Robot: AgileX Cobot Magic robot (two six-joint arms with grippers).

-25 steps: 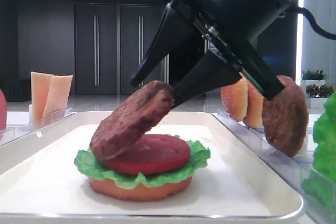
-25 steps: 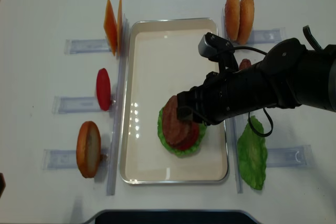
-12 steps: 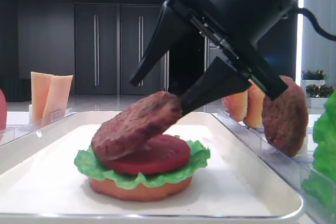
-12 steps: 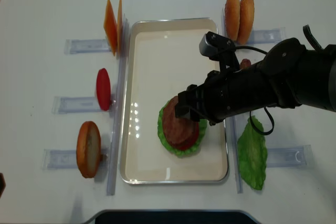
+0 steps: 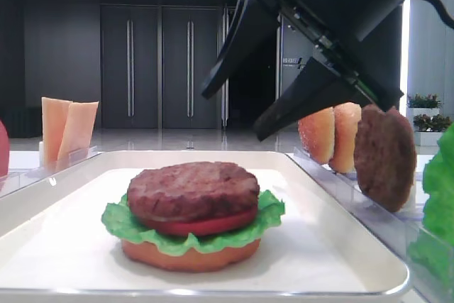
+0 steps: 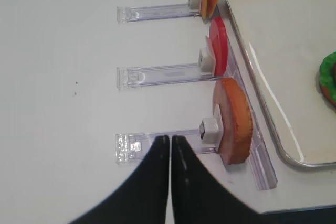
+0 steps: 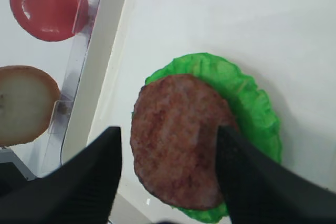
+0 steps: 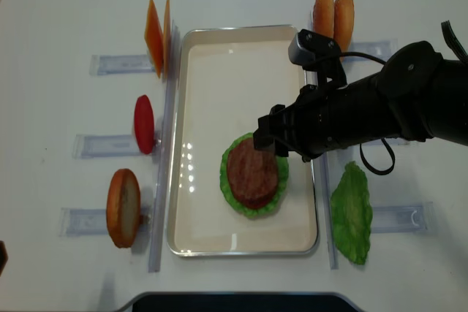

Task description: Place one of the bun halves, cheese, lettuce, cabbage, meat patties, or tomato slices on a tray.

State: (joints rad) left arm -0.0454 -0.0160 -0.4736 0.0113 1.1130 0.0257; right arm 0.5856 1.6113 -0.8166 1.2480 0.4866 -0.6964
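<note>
Patty (image 5: 192, 189) lies flat atop the tomato (image 5: 202, 226) and lettuce (image 5: 266, 212) on the tray (image 5: 347, 246); right gripper (image 5: 264, 104), fingers apart, should lift straight up; left gripper (image 6: 169, 145) has fingers together.

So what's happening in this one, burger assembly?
Yes. The right gripper hangs open just above the tray, holding nothing. A meat patty lies flat on top of a stack of tomato slice, lettuce and bun base. The left gripper sits shut beside the racks on the left, away from the tray. A second patty, two bun tops and cheese wait in the racks.
</note>
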